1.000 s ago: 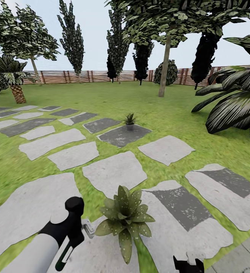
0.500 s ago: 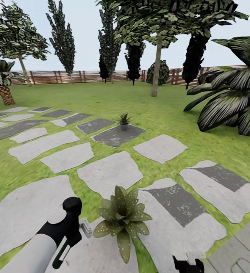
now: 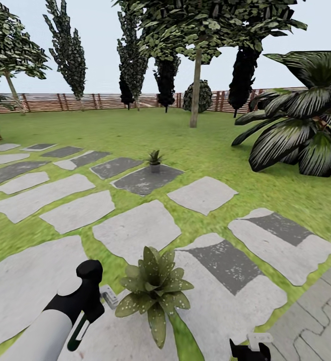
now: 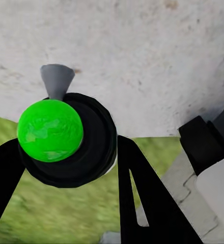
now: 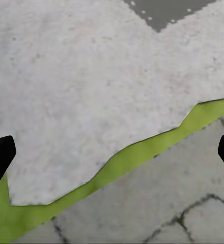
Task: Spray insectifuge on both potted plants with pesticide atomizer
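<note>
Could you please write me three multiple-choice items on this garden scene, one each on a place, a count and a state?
1. Where does the far potted plant stand?
A. on a dark stepping stone
B. against the fence
C. under the striped-leaf plant

2. How many potted plants show in the head view?
A. one
B. two
C. four

3. What state is the left gripper in?
A. open and empty
B. shut on the pesticide atomizer
C. shut on a leaf

Answers:
1 A, its pot sits at the edge of a dark grey stone.
2 B, a near potted plant and the far one.
3 B, its fingers flank the bottle on both sides.
</note>
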